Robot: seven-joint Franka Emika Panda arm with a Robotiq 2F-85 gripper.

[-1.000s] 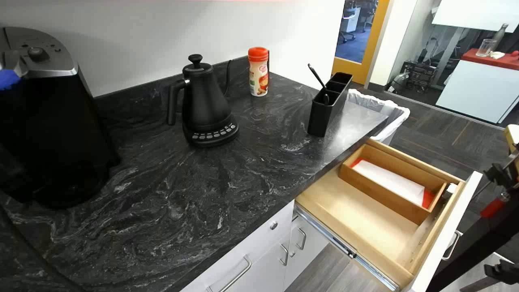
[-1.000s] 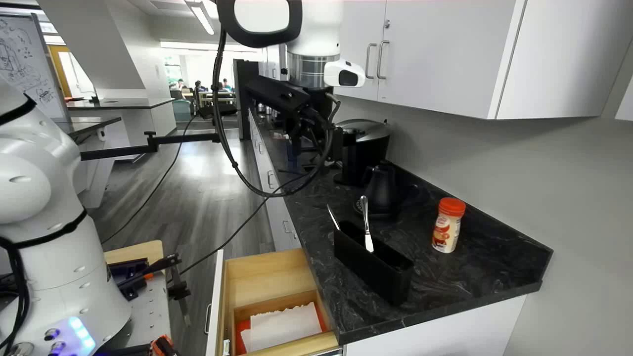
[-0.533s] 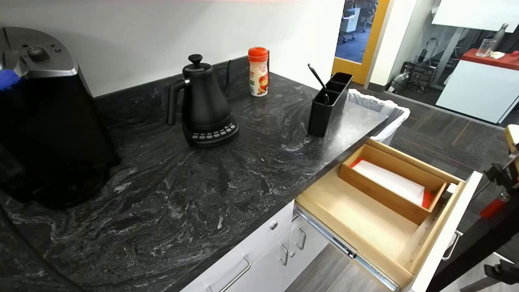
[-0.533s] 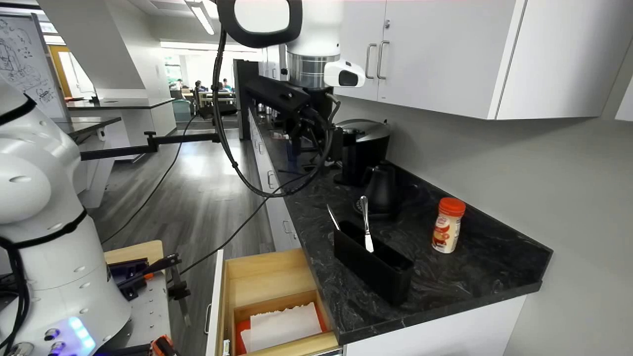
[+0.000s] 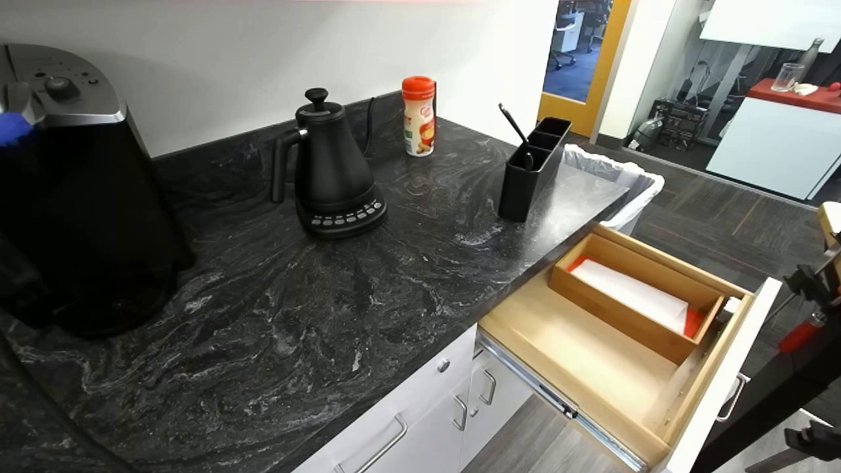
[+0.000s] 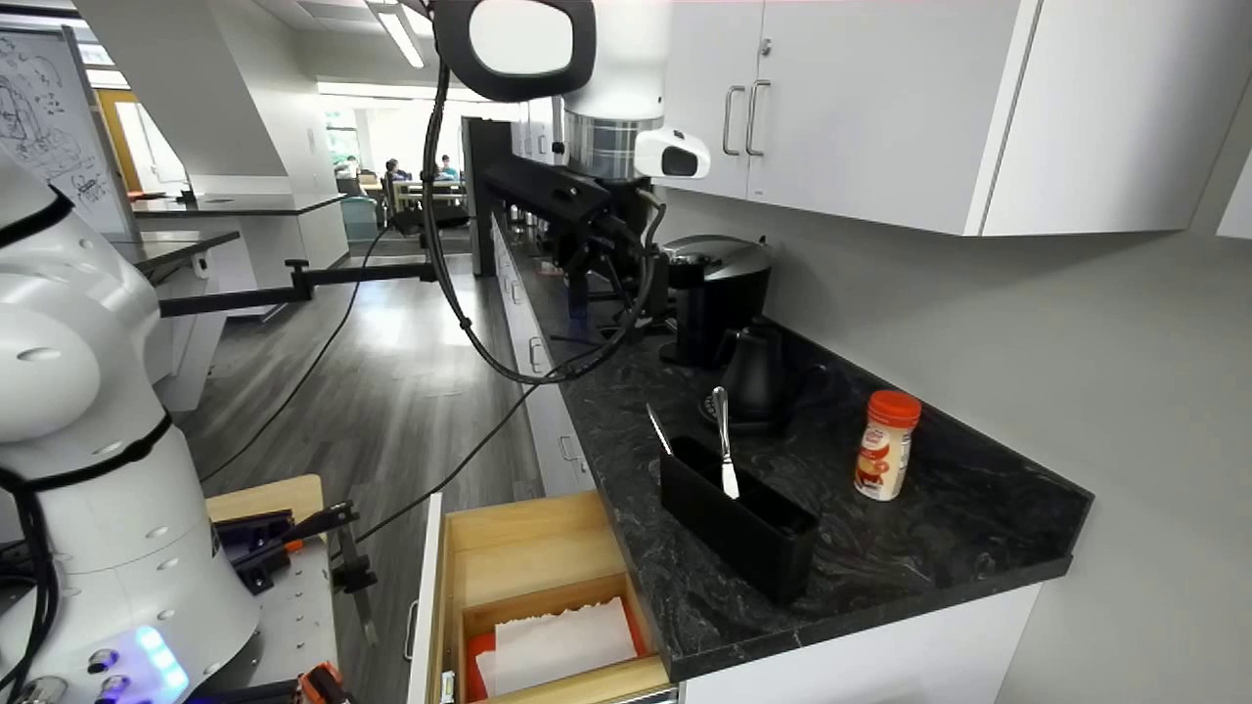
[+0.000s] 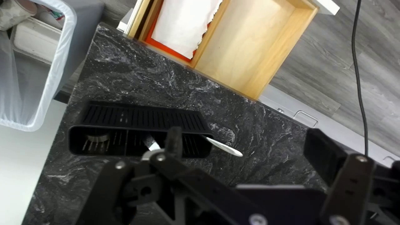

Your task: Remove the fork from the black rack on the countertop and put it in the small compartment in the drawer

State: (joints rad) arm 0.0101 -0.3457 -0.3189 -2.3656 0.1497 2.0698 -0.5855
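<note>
Wrist view: I read fingers [image 7: 322,153] spread apart, one masking part of black rack [image 7: 140,118] from camera. Rack: upright on surface [image 5: 394,289], apart from kettle [image 5: 335,161]. Fork [image 5: 513,123]: tilted in rack, upper end projecting above rim. In an exterior view, two utensils [image 6: 726,440] project from rack; I cannot tell which of these is fork. Drawer [image 5: 723,378]: extended, below surface level. Small compartment [image 5: 617,314]: inside drawer, beside wider section [image 5: 591,345], white sheet [image 5: 629,291] over red base [image 5: 693,322].

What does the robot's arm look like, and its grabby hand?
The arm is white and rounded, with black straps round it, a silvery ring and a black cable that loops. Low down, a bluish light glows. The gripper is black and angular, with blocky fingers and shiny round screws.
</note>
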